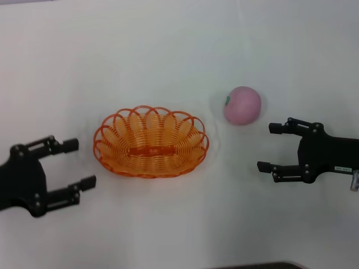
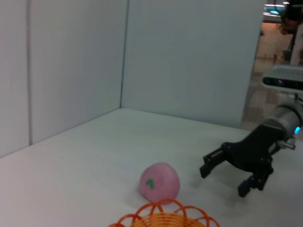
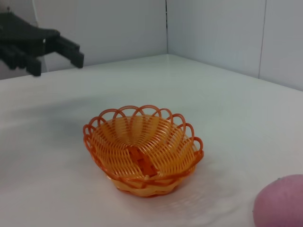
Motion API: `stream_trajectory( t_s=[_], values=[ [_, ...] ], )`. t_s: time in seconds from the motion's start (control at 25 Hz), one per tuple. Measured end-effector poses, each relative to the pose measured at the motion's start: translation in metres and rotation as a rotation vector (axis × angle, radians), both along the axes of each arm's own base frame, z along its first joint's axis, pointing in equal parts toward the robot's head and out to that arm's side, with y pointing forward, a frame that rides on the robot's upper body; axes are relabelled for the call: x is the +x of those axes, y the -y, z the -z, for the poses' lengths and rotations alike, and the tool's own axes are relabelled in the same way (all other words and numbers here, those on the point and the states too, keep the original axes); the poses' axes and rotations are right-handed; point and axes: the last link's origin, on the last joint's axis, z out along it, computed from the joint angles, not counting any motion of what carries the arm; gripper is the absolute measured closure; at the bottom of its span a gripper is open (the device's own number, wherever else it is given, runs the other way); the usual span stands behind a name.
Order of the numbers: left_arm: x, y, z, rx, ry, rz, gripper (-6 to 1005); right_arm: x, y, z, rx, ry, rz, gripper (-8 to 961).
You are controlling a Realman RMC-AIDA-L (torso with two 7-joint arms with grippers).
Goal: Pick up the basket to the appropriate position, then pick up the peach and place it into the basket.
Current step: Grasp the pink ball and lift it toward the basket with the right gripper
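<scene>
The orange basket (image 1: 150,142) sits empty on the white table, centre-left in the head view; it also shows in the right wrist view (image 3: 142,149) and its rim in the left wrist view (image 2: 165,217). The pink peach (image 1: 242,105) rests on the table to the right of and beyond the basket, apart from it; it shows in the left wrist view (image 2: 159,182) and partly in the right wrist view (image 3: 280,201). My left gripper (image 1: 79,163) is open and empty, just left of the basket. My right gripper (image 1: 268,147) is open and empty, right of the basket and just nearer than the peach.
The white table (image 1: 168,50) is backed by pale wall panels (image 2: 189,56). A dark edge (image 1: 252,265) shows at the table's near side.
</scene>
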Motion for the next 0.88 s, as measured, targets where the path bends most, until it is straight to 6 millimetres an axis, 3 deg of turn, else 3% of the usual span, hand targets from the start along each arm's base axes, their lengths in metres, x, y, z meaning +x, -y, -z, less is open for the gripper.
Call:
stream_trajectory(
  t_s=[0.6,0.88],
  values=[
    [-0.026,0.023,0.050,-0.102,-0.032,-0.077,254,-0.001,-0.002,0.000,0.002,0.001,-0.007,14],
    [-0.029,0.030,0.061,-0.112,-0.034,-0.074,257,-0.002,-0.003,0.001,0.002,0.002,-0.006,14]
  ],
)
